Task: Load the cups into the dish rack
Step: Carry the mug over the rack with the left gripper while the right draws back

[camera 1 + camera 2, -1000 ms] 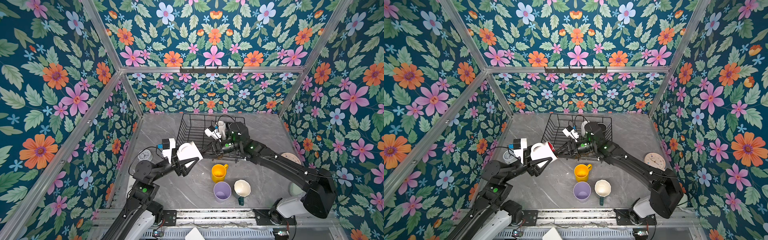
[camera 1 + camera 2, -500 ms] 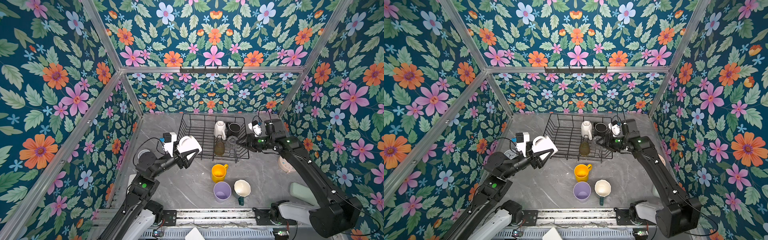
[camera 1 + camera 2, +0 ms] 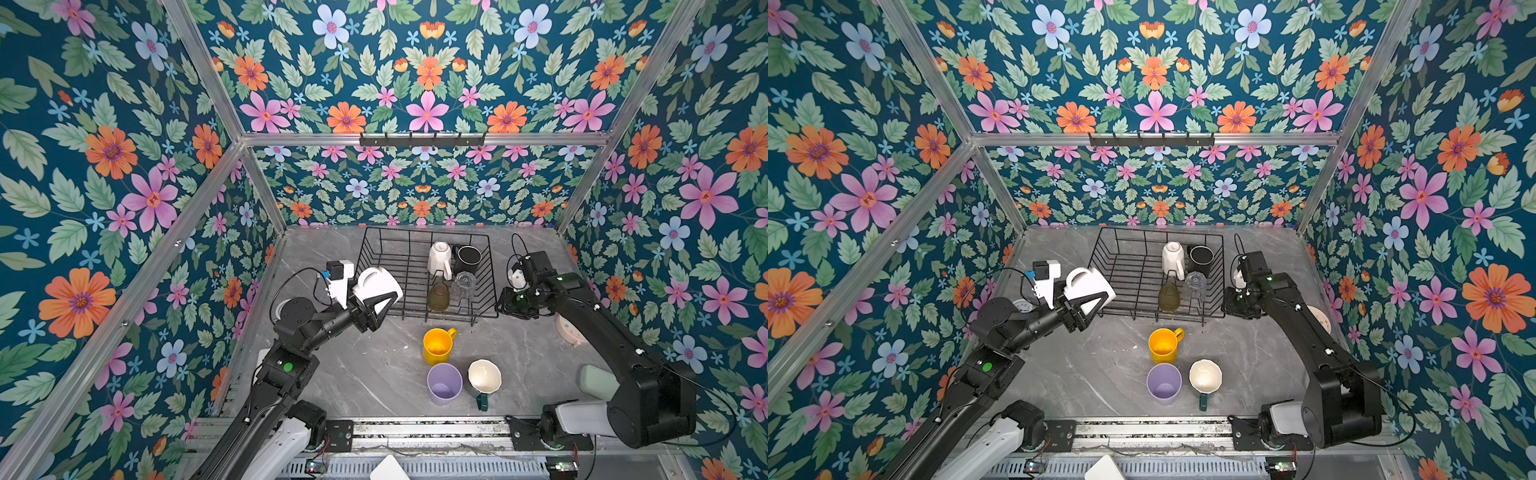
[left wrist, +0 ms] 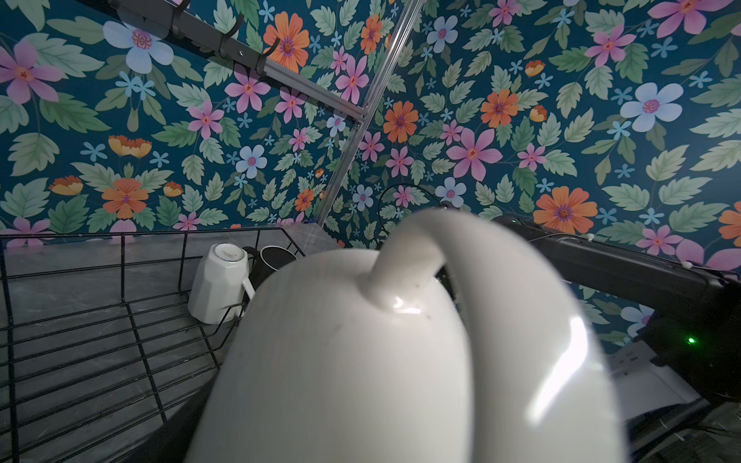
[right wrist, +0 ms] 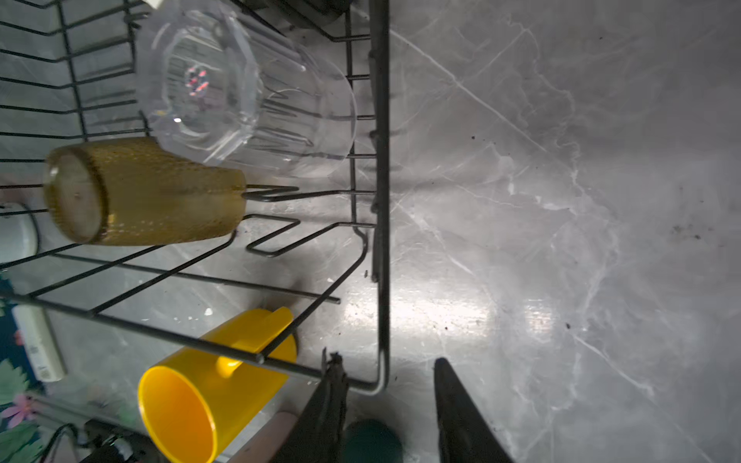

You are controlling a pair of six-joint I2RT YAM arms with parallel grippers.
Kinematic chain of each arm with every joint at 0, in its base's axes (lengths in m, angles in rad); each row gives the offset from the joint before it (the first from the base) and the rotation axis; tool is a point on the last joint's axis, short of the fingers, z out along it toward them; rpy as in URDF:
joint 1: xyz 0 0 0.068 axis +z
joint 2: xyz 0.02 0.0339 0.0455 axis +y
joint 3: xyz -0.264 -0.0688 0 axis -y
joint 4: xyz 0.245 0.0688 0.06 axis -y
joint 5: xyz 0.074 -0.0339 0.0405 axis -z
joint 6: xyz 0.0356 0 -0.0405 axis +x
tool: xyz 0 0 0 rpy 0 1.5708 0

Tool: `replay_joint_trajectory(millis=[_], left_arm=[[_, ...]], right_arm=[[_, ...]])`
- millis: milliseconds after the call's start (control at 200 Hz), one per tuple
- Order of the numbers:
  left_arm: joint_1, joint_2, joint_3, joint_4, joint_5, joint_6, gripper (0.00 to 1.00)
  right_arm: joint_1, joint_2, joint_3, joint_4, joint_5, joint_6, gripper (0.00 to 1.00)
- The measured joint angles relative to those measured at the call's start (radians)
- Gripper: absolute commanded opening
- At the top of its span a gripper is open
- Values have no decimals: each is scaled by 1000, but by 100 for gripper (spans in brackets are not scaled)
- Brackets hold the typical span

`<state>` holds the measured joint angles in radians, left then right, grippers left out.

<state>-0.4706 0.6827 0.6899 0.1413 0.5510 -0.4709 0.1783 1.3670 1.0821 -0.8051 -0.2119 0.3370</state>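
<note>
Left jaws hold white mug near dish rack; amber glass inside.

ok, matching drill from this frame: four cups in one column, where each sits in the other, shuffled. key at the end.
1 yellow mug
2 clear glass
3 rounded white mug
4 black mug

A in the dish rack, mouth up, near its far right corner
B gripped by the left end effector, off the table
C on the table, in front of the dish rack
D in the dish rack, beside the olive-amber glass

Pairs: 1-C, 2-D, 3-B, 4-A
</note>
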Motion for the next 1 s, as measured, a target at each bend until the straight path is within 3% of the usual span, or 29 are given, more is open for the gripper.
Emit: replay_joint_trajectory(millis=[395,700,1000], left_arm=[[0,31,39,-72,-55,6,0],[0,44,51,-102,-85,8,0],[0,87,92,-158,-135,9,0]], right_arm=[[-1,77,-16,96,3,-6,26],[1,97,-18,129,-35,-8,8],[1,93,-21,130,-38,-29,0]])
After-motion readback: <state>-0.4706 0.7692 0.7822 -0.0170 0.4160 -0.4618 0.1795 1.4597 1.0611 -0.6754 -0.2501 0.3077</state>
